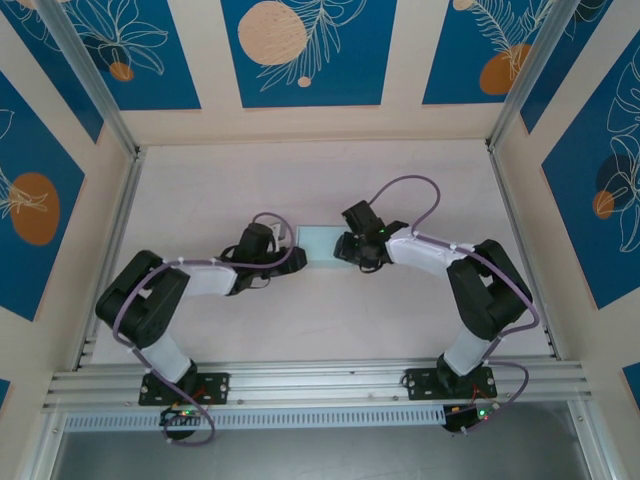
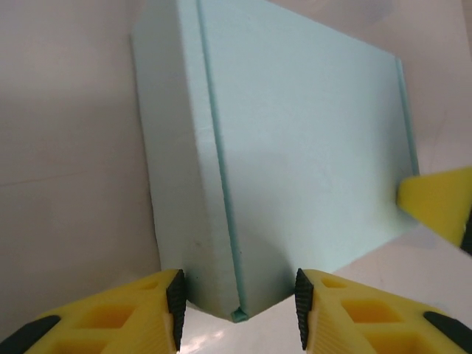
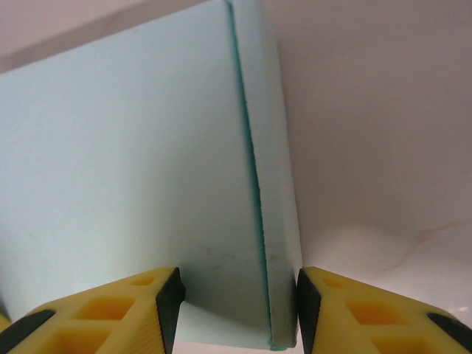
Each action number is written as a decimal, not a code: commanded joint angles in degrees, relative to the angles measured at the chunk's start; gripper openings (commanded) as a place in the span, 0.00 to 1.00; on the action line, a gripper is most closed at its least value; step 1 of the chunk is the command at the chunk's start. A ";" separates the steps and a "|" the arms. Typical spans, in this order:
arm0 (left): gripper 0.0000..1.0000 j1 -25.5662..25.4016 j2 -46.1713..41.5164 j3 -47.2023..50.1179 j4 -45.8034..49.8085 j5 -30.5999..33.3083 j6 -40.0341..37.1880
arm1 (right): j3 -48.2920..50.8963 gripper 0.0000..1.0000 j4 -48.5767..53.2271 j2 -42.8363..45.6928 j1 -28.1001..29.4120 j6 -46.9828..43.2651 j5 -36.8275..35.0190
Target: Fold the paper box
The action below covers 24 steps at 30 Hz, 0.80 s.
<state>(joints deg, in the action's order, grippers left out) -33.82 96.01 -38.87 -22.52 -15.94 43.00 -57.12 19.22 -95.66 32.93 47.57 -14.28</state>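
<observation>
The paper box [image 1: 318, 240] is a closed, shallow pale-blue rectangle lying flat mid-table between my two grippers. My left gripper [image 1: 290, 252] is at its left end. In the left wrist view the box [image 2: 295, 140] has one corner between the jaws of the left gripper [image 2: 237, 310], and both black pads press against it. My right gripper [image 1: 346, 248] is at the box's right end. In the right wrist view the box [image 3: 133, 169] has its corner and narrow side wall clamped by the right gripper [image 3: 240, 310]. A yellow right finger [image 2: 439, 206] shows at the box's far end.
The table [image 1: 320, 320] is a pale pink surface inside an aluminium frame, with blue patterned panels [image 1: 305, 45] around it. Both arm bases sit on the near rail [image 1: 320, 385]. Purple cables loop over each arm.
</observation>
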 commanded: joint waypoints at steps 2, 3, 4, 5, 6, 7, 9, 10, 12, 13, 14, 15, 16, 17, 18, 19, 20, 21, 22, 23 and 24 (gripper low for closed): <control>0.44 -3.31 2.88 -2.68 -2.55 -3.68 2.49 | 1.89 0.47 1.60 1.94 -3.04 -6.13 4.75; 0.44 -3.38 2.97 -2.66 -2.95 -3.41 2.93 | 1.90 0.47 1.81 2.26 -3.56 -6.84 5.10; 0.45 -3.40 2.88 -2.45 -2.92 -2.83 3.22 | 1.97 0.47 2.02 2.63 -3.89 -7.15 5.36; 0.46 -3.40 2.51 -2.35 -2.67 -2.38 3.06 | 2.06 0.47 2.26 2.98 -4.08 -7.29 5.41; 0.48 -3.38 2.09 -2.33 -2.05 -1.65 2.51 | 2.21 0.47 2.31 3.48 -4.09 -7.30 5.53; 0.50 -3.31 1.39 -2.41 -0.80 -0.59 1.70 | 2.51 0.48 2.22 4.14 -4.02 -7.21 5.75; 0.56 -2.89 -0.06 -3.00 1.73 1.13 0.16 | 2.97 0.50 2.15 5.60 -3.67 -7.06 5.63; 0.61 -2.42 -0.82 -3.45 2.92 1.71 -0.63 | 3.04 0.52 2.50 6.56 -3.53 -7.05 5.29; 0.70 -1.12 -2.57 -4.16 4.51 2.31 -1.70 | 2.70 0.58 3.79 8.78 -3.57 -7.31 4.30; 0.74 -0.29 -3.77 -4.51 5.35 2.44 -2.39 | 2.55 0.63 4.49 10.19 -3.59 -7.83 3.50; 0.78 0.42 -5.09 -4.84 6.34 2.77 -3.05 | 2.34 0.67 5.19 11.42 -3.66 -8.31 2.67; 0.83 1.34 -6.74 -5.17 7.47 3.31 -3.88 | 2.21 0.73 5.97 13.02 -3.78 -8.90 1.66; 0.91 1.98 -8.42 -5.48 8.65 3.90 -4.96 | 2.11 0.77 6.92 14.58 -4.03 -9.59 0.60; 0.97 2.51 -10.11 -5.74 9.94 4.67 -5.92 | 2.01 0.81 7.73 15.87 -4.37 -10.04 -0.29; 1.00 3.00 -12.01 -5.93 11.60 5.75 -7.51 | 2.00 0.85 8.45 17.32 -4.79 -10.66 -1.28; 1.00 3.48 -13.53 -5.93 12.94 6.93 -9.21 | 2.10 0.88 9.09 18.60 -5.30 -11.18 -2.14; 1.00 3.83 -15.69 -5.74 14.48 8.78 -11.38 | 2.32 0.92 9.73 20.17 -5.80 -11.83 -3.40; 1.00 4.11 -17.88 -5.25 16.28 11.36 -13.90 | 2.58 0.97 10.36 21.63 -6.34 -12.50 -4.82; 1.00 4.42 -19.67 -4.60 17.72 14.12 -15.93 | 2.84 1.00 10.88 22.90 -6.89 -13.09 -6.10; 1.00 4.66 -21.94 -3.64 19.21 17.42 -18.33 | 3.18 1.00 11.44 24.45 -7.54 -13.80 -7.62; 1.00 4.99 -24.23 -2.36 20.30 21.08 -20.49 | 3.69 1.00 11.70 26.25 -8.25 -14.47 -9.11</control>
<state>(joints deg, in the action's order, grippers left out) -29.67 76.36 -43.05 -8.82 -4.91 31.24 -54.50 27.51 -73.28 26.13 36.12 -17.58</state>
